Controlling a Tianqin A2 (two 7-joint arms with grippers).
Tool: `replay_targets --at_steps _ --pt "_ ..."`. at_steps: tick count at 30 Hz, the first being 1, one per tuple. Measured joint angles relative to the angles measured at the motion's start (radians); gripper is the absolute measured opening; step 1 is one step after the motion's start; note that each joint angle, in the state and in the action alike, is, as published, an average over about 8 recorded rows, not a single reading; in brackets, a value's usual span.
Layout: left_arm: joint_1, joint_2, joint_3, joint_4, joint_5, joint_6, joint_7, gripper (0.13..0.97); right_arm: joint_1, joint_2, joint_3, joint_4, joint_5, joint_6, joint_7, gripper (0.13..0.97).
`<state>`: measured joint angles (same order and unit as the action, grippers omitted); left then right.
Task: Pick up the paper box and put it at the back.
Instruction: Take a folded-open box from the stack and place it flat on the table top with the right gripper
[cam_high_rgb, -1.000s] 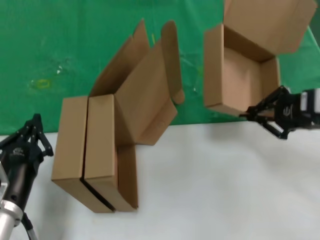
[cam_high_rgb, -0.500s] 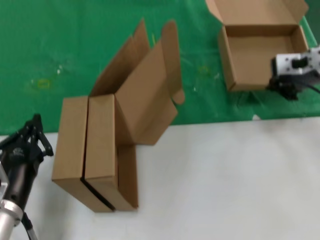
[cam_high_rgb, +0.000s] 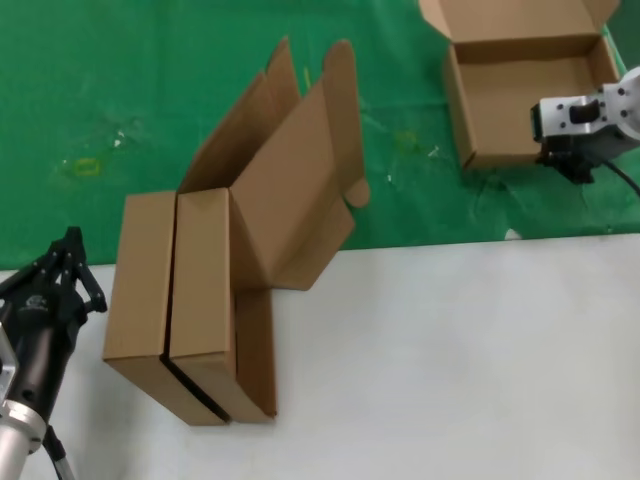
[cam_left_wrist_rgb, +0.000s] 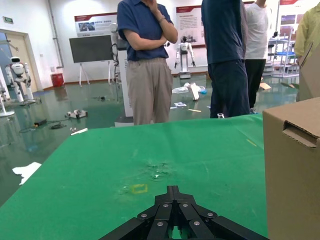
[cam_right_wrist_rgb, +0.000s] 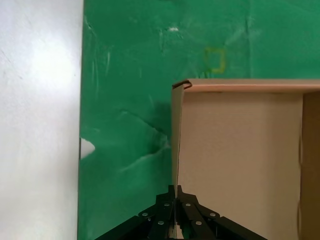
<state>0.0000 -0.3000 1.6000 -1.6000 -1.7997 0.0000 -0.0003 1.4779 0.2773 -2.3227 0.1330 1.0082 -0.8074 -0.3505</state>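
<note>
The paper box lies open and flat on the green cloth of the back, at the far right, its lid folded away from me. My right gripper is at the box's near wall, shut on it. In the right wrist view the fingers pinch the thin upright wall, with the brown box floor on one side and the green cloth on the other. My left gripper is parked at the near left over the white table, shut and holding nothing; the left wrist view shows its tips closed together.
Two more cardboard boxes stand side by side on edge, straddling the line between cloth and white tabletop, their lids and flaps raised over the cloth. One box's side is close beside the left gripper. People stand beyond the table's far edge.
The right gripper carried the box from a tilted, lifted pose near the cloth's front edge farther back, and it now lies flat on the green cloth. The left arm has not moved.
</note>
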Motion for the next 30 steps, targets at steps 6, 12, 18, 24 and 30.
replay_targets --at_steps 6,12,18,24,30 --pt "0.000 0.000 0.000 0.000 0.000 0.000 0.000 0.144 0.030 -0.014 0.011 -0.089 0.019 0.037 -0.057 0.148" --pt "0.000 0.000 0.000 0.000 0.000 0.000 0.000 0.144 0.034 -0.011 0.015 -0.113 0.031 0.048 -0.074 0.148" --pt "0.000 0.000 0.000 0.000 0.000 0.000 0.000 0.144 0.030 -0.011 0.019 -0.119 0.041 0.046 -0.076 0.148" --pt "0.000 0.000 0.000 0.000 0.000 0.000 0.000 0.144 0.024 -0.014 0.020 -0.119 0.048 0.029 -0.067 0.148" --pt "0.000 0.000 0.000 0.000 0.000 0.000 0.000 0.144 0.021 -0.014 0.017 -0.118 0.050 0.012 -0.061 0.148"
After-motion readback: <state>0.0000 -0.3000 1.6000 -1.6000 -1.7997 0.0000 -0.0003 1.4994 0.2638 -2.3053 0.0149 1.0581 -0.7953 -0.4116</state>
